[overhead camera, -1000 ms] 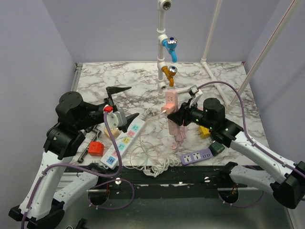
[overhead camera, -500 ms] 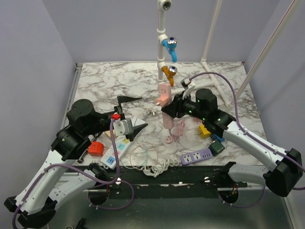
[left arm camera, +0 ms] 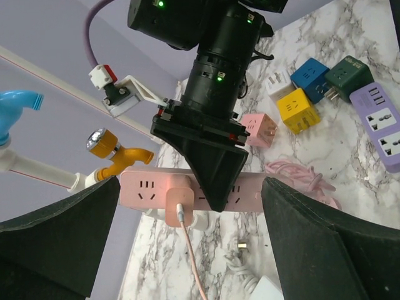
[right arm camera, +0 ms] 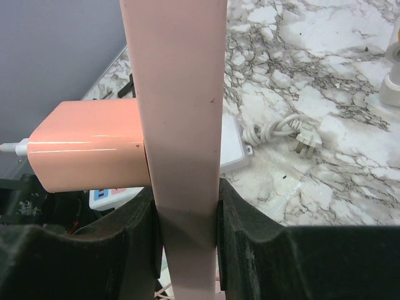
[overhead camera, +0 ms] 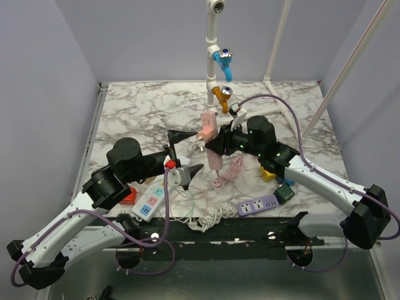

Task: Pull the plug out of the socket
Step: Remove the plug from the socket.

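My right gripper (overhead camera: 217,148) is shut on a pink power strip (overhead camera: 208,125) and holds it upright above the table. In the right wrist view the strip (right arm camera: 181,94) runs vertically between my right gripper's (right arm camera: 187,225) fingers. A pink plug (right arm camera: 87,147) with a thin pink cable sits in the strip's left face. My left gripper (overhead camera: 190,153) is open and faces the plug (overhead camera: 200,141) from the left. In the left wrist view the strip (left arm camera: 144,187) lies across, the plug (left arm camera: 180,203) sits between my left gripper's (left arm camera: 190,187) spread fingers, short of touching.
A white strip with coloured sockets (overhead camera: 150,200) and a red cube (overhead camera: 128,197) lie front left. A purple strip (overhead camera: 257,205), yellow cube (overhead camera: 267,172) and green cube (overhead camera: 284,192) lie front right. A coiled white cable (overhead camera: 212,215) lies in front. A pipe with taps (overhead camera: 219,62) stands behind.
My right gripper has carried the pink strip leftward. My left gripper, still open, has moved right and forward until its fingers flank the plug.
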